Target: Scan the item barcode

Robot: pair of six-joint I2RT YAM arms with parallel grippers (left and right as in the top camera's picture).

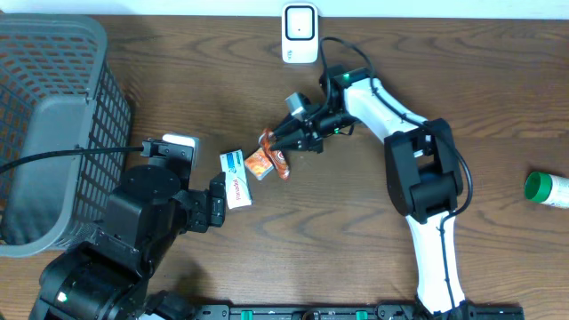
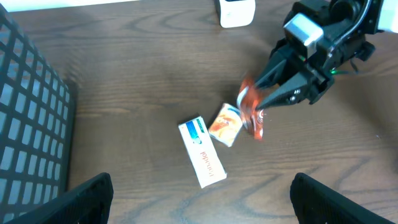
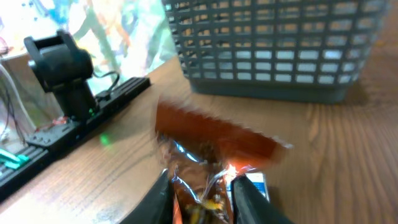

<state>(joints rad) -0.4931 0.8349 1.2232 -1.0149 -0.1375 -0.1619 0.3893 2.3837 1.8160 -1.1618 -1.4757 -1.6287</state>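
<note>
My right gripper (image 1: pixel 279 142) reaches left over the middle of the table, shut on a crinkly red-orange snack packet (image 1: pixel 276 158). In the right wrist view the packet (image 3: pixel 211 146) fills the gap between the two dark fingers (image 3: pixel 158 199) and looks blurred. Just left of it lie a small orange pack (image 1: pixel 259 164) and a white box with blue and red print (image 1: pixel 236 180). The white barcode scanner (image 1: pixel 300 34) stands at the table's far edge. My left gripper (image 2: pixel 199 208) hangs open, short of the white box (image 2: pixel 202 152), holding nothing.
A grey mesh basket (image 1: pixel 53 133) takes up the left side. A green-capped white bottle (image 1: pixel 547 189) lies at the right edge. A black cable runs from the basket side to the left arm.
</note>
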